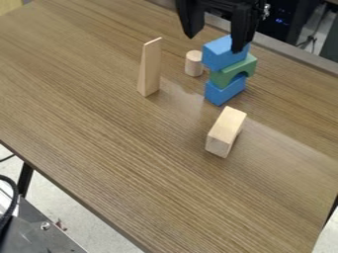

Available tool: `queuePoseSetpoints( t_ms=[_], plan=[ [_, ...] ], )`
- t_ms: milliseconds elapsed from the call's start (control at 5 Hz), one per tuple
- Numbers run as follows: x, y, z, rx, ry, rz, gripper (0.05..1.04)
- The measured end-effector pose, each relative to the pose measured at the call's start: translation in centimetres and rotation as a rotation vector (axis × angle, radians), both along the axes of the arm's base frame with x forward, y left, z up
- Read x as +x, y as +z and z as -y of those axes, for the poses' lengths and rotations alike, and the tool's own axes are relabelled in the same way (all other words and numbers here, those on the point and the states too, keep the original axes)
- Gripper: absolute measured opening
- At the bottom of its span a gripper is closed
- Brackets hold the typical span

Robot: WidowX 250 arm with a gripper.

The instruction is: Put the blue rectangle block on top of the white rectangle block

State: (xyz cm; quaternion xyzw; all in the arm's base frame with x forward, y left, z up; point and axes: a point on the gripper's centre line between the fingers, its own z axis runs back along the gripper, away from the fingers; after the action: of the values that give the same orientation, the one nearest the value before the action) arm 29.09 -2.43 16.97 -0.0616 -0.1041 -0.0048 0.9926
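The upper blue block (216, 56) lay atop a green arch (245, 66), itself on a lower blue block (226, 92). The gripper (214, 43) hung over the stack, jaws parted, the right one overlapping the upper block; contact could not be told. The white block (224, 129) lay nearer; left stood a cylinder (193, 65), then a tall wedge (149, 70).

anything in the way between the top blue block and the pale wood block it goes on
Nothing visible stands between the top blue block and the pale wood block. The cylinder and tall wedge stand off to the side of that path.
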Motion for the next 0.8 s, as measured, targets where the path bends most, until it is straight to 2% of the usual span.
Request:
queuePoseSetpoints(
  t_ms=[200, 400, 800],
  plan=[
    [-0.1, -0.9, 0.0, 0.003, 0.0, -0.031, 0.999],
    [1.5, -1.3, -0.5, 0.044, 0.002, -0.039, 1.0],
    [4.9, -1.8, -0.9, 0.077, -0.087, -0.025, 1.0]
  ],
)
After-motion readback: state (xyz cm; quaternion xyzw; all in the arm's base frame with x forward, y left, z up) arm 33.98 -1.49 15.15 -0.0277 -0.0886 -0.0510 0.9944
